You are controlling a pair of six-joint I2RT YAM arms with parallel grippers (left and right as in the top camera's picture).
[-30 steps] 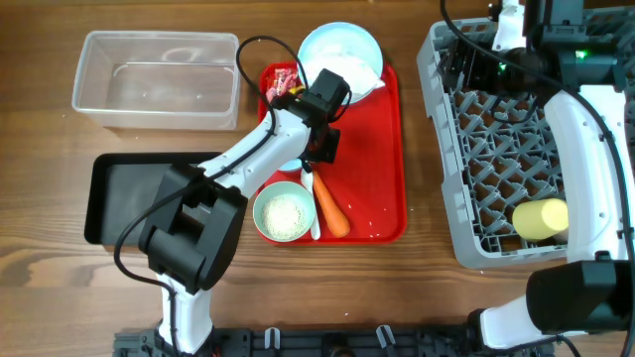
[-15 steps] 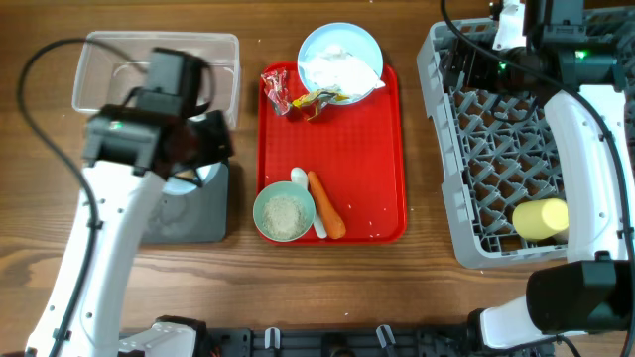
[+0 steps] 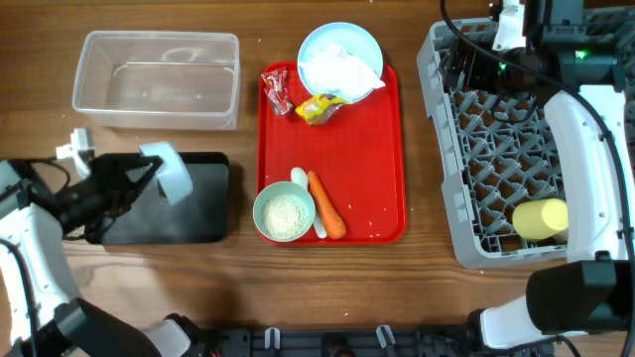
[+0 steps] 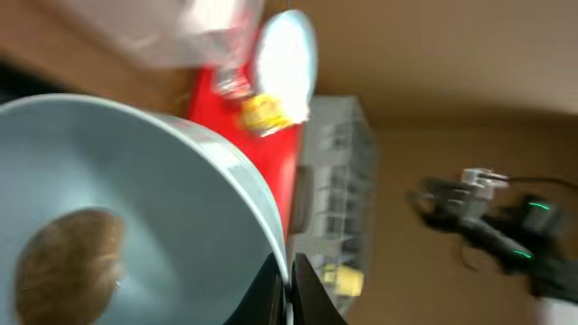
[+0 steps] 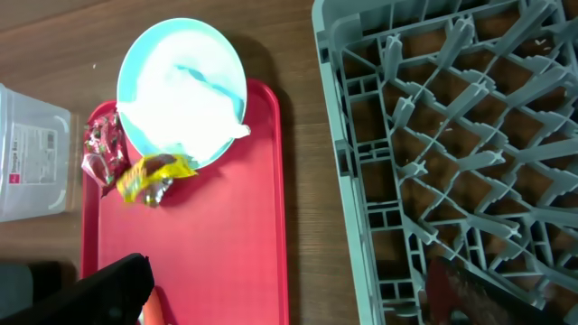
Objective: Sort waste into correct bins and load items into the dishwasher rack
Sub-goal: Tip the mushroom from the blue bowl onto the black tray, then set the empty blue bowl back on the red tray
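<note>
The left fingers (image 4: 305,298) are clamped on the rim of a bowl (image 3: 175,178), which is tipped on edge over the black tray (image 3: 198,213), just left of the red tray (image 3: 367,149). The tilt looks deliberate. A brown lump (image 4: 65,262) sits in the bowl's bottom, and I'd say the arm means to shake it out into that bin before the bowl goes to the rack (image 3: 496,129), right of the red tray. The lump has not slid out yet.

The right fingers (image 5: 113,287) stand apart, holding nothing, above the rack's far corner on the side nearest the red tray; it looks parked there out of the left arm's way. A yellow cup (image 3: 541,218) lies in the rack.

At the red tray's far end the plate (image 3: 322,38) carries crumpled paper (image 3: 342,71), with a red wrapper (image 3: 278,89) and a yellow wrapper (image 3: 319,107) beside it. At the near end are a rice bowl (image 3: 259,210), spoon (image 3: 301,178) and carrot (image 3: 327,205). The tub (image 3: 228,79) stands left of the red tray's far end.
</note>
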